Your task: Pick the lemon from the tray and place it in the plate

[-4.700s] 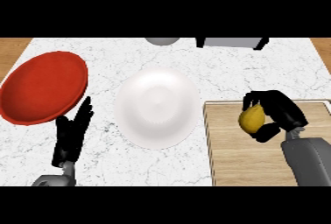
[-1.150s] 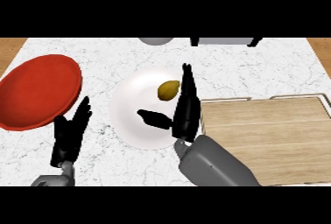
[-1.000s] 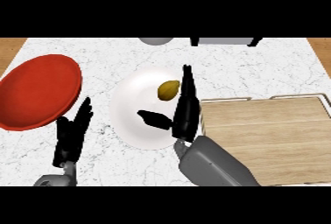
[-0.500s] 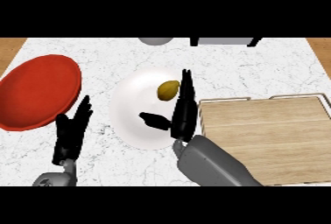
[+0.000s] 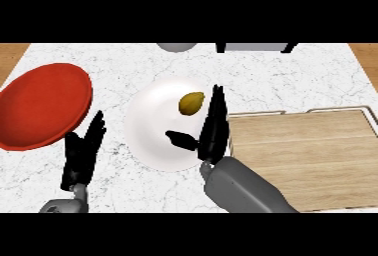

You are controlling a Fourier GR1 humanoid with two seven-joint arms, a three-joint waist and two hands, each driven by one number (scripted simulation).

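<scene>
Obs: lemon (image 5: pixel 192 102) lies on the white plate (image 5: pixel 151 135), in the plate's far half, right of centre, nothing gripping it. R hand (image 5: pixel 212 135) is over the plate's right edge, spread wide: fingers (image 5: pixel 216 107) straight, pointing to the plate's far side, just beside the lemon on its right; thumb (image 5: pixel 179 139) sticks out across the plate's near-centre. Can't tell whether fingertips brush the lemon; a thin sliver of white seems to show between them. L hand (image 5: pixel 83 152) rests open, fingers up, off the plate's left-near edge. Wooden tray (image 5: pixel 310 150) sits right of the plate, no fruit on it; red plate (image 5: pixel 40 110) sits left of the plate. Judgement: placement looks done, step in hand = clear the R hand w/o disturbing the fruit. How you do it well: keep the hand spread as is, don't curl the fingers, since a curl would sweep the thumb or tips toward the lemon. Lift up first, then pull back toward the plate's right-near side, over the tray. Avoid any sideways move to the hand's left, where the lemon is. Lemon is oval and the plate surface smooth, so expect it to roll w/ a light nudge, prob. toward plate centre. Go slow until the fingertips are above lemon height.
</scene>
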